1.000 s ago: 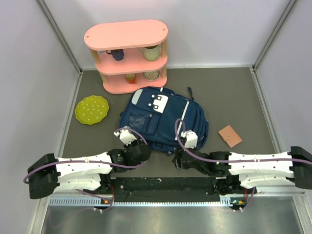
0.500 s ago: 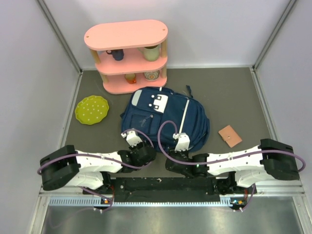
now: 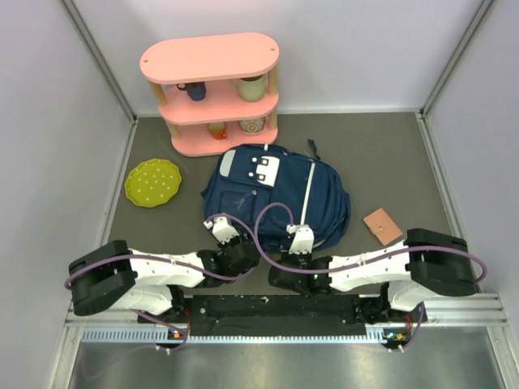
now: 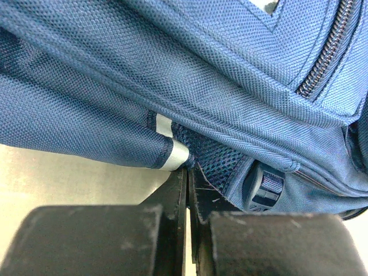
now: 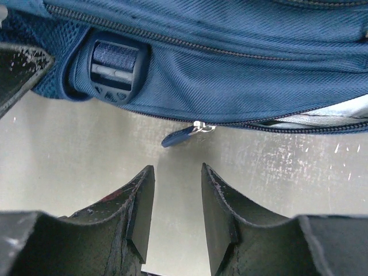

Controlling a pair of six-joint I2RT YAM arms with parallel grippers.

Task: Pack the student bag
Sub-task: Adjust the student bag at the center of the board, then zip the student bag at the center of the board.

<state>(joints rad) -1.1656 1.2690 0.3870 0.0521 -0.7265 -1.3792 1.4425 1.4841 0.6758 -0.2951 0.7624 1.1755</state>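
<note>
The student bag [image 3: 276, 193], navy blue with a white stripe and a white patch, lies flat in the middle of the table. At its near edge my left gripper [image 3: 242, 253] is shut, the tips [image 4: 188, 170] pinching the bag's mesh hem [image 4: 215, 164] beside a grey reflective tab [image 4: 177, 154]. My right gripper [image 3: 281, 274] sits just right of it, low over the table. Its jaws [image 5: 177, 172] are open a narrow way with nothing between them. A blue zipper pull [image 5: 181, 136] hangs off the bag's edge just ahead of the tips. A strap buckle [image 5: 115, 64] shows up and to the left.
A pink shelf [image 3: 212, 91] with cups stands behind the bag. A green plate [image 3: 152, 181] lies at the left and a small brown wallet [image 3: 383, 226] at the right. Grey walls close in both sides. The left gripper's finger [image 5: 20, 68] shows in the right wrist view.
The right arm has swung left along the bag's near edge and its jaws have narrowed. The left arm has shifted a little right and nearer, still shut.
</note>
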